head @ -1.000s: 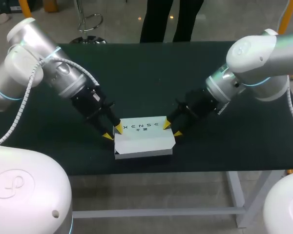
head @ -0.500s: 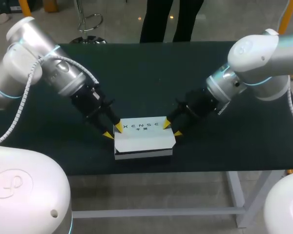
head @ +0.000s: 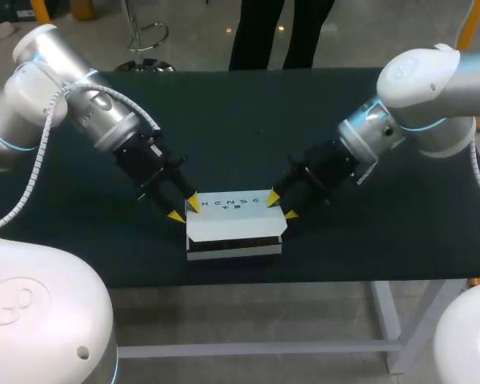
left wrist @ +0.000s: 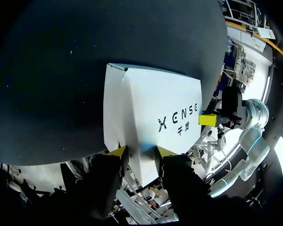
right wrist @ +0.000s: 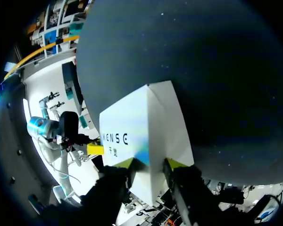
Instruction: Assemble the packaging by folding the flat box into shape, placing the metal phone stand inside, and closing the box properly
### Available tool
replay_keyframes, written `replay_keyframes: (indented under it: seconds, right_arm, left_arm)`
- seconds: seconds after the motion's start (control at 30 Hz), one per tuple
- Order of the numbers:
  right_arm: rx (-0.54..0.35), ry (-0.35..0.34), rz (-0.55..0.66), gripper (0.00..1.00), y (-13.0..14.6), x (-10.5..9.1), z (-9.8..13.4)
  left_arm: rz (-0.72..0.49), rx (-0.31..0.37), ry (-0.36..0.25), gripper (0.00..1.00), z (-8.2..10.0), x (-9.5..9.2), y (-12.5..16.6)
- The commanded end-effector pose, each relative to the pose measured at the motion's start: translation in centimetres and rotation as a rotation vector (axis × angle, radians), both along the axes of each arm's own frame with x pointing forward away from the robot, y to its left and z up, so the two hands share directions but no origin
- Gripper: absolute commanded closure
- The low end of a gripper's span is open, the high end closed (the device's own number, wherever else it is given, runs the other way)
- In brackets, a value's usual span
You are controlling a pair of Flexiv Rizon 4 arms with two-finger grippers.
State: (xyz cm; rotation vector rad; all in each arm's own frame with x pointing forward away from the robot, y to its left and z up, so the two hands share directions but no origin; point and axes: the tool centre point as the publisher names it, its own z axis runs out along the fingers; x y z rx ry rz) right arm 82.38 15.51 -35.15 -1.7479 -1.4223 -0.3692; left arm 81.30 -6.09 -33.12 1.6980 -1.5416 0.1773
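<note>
Dark green counter [head: 248, 128] carries the white box [head: 234, 228] near its front edge, midway between my arms. My left gripper [head: 185, 209] sits at the box's left rear corner and my right gripper [head: 281, 206] at the right rear corner. I cannot tell whether either is clamped on the card or merely against it. I judge the box light, thin-walled, smooth and easily dented. I would take hold at the creased ends, where it is stiffest, not mid-panel. A dark gap shows under the lid's front.
</note>
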Motion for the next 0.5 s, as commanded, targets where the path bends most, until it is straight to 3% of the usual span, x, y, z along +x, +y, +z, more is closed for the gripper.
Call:
replay_keyframes:
  seconds: [0.03,0.5]
  right_arm:
    - [0.008,0.03,0.023,0.56,0.45,0.86,0.06]
    - [0.022,0.071,0.034,0.57,0.36,1.45,0.44]
  left_arm:
    - [-0.023,0.004,0.037,0.6,-0.04,0.85,-0.58]
    - [-0.054,-0.023,0.117,0.6,0.46,1.43,-0.52]
